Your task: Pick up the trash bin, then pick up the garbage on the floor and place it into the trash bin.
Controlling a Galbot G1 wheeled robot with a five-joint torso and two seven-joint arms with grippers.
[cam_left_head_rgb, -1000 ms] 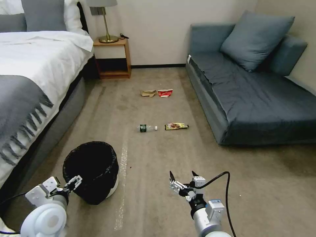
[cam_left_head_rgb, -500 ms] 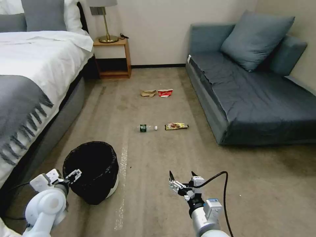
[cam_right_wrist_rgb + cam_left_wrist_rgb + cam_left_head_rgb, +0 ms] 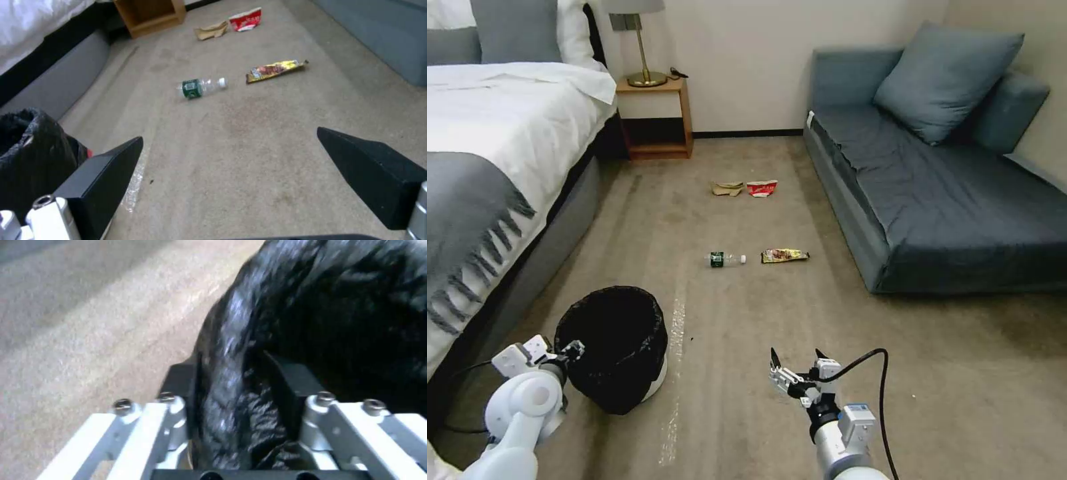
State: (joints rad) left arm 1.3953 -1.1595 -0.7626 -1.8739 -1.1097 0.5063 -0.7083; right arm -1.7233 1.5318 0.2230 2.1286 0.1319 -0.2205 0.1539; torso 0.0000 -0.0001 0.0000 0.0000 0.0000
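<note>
At bin rim [image 3: 231, 350], L gripper [image 3: 242, 386] jaws straddle bag.

Garbage [image 3: 725, 259] beyond trash bin [image 3: 611, 347]

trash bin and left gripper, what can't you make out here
- Inside of the trash bin: head view, black bag liner too dark to show contents.
- Left gripper grip: left wrist view, fingers straddle the bagged rim; blur hides whether they pinch it.
- Bottle label text: too small.
</note>
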